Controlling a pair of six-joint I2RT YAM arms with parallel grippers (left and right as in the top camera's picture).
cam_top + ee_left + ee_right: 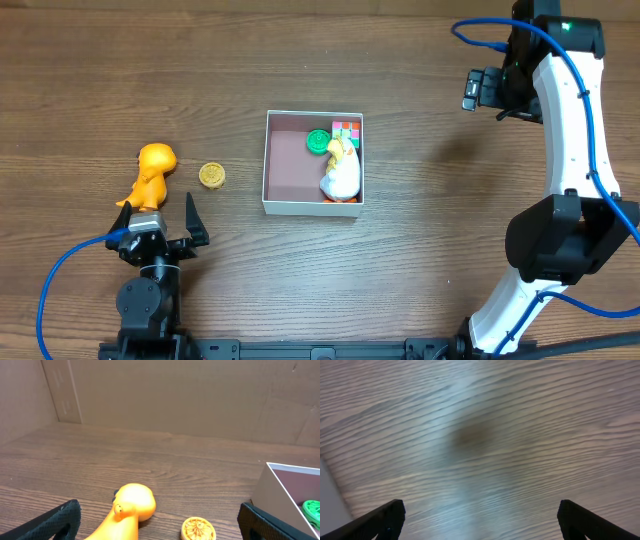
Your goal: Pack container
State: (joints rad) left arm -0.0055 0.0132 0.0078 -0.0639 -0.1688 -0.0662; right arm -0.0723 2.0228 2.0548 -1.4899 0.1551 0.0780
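The container (pixel 280 170), a shallow white-walled box with a pinkish-brown floor, sits mid-table. Inside it lie a white duck toy (pixel 340 178), a green disc (pixel 319 141) and a multicoloured cube (pixel 347 129). To its left stand an orange toy animal (pixel 152 175) and a yellow disc (pixel 211 176). My left gripper (pixel 160 213) is open just in front of these two. In the left wrist view the orange toy (pixel 131 510) and yellow disc (pixel 198 529) lie between the spread fingers of my left gripper (pixel 160 524), with the container (pixel 272 492) at right. My right gripper (pixel 482 90) hangs open, empty, right of the container.
The right wrist view shows my right gripper (pixel 480 520) over blurred wood grain, with a pale strip at the left edge. A blue cable (pixel 60 275) trails from the left arm. A cardboard wall (pixel 175 395) stands behind the table.
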